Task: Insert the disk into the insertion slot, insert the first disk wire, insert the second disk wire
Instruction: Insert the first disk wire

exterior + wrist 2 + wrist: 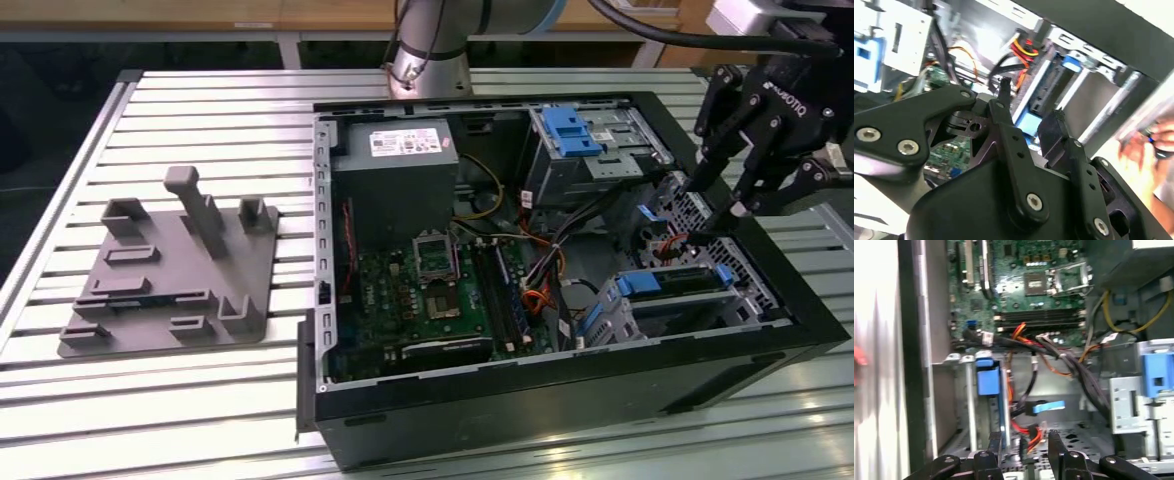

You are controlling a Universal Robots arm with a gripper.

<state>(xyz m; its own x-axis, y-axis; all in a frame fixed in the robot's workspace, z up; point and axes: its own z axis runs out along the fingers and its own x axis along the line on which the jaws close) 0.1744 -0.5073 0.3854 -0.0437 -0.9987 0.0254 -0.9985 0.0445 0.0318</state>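
The disk point(677, 282), edged by its bright blue carrier, lies inside the insertion slot point(617, 318), a low silver bay at the case's near corner on the exterior view's right. The carrier's blue end point(988, 380) also faces me in the first wrist view, and its rail point(1026, 122) appears in the second wrist view. My gripper point(707, 212) hangs just above the case's right wall, a little behind the bay, open with nothing between its fingers point(996, 440). In both wrist views the gap point(1030, 97) is bare. Loose red, orange and black wires point(1026, 432) and a blue-tabbed connector point(1050, 406) lie below the fingertips.
A taller metal cage with a blue latch point(574, 130) stands behind the bay. The motherboard point(427, 285) and power supply point(394, 185) fill the case's left half. A grey fixture point(174, 270) sits on the slatted table. A person's hand point(1156, 140) is outside the case wall.
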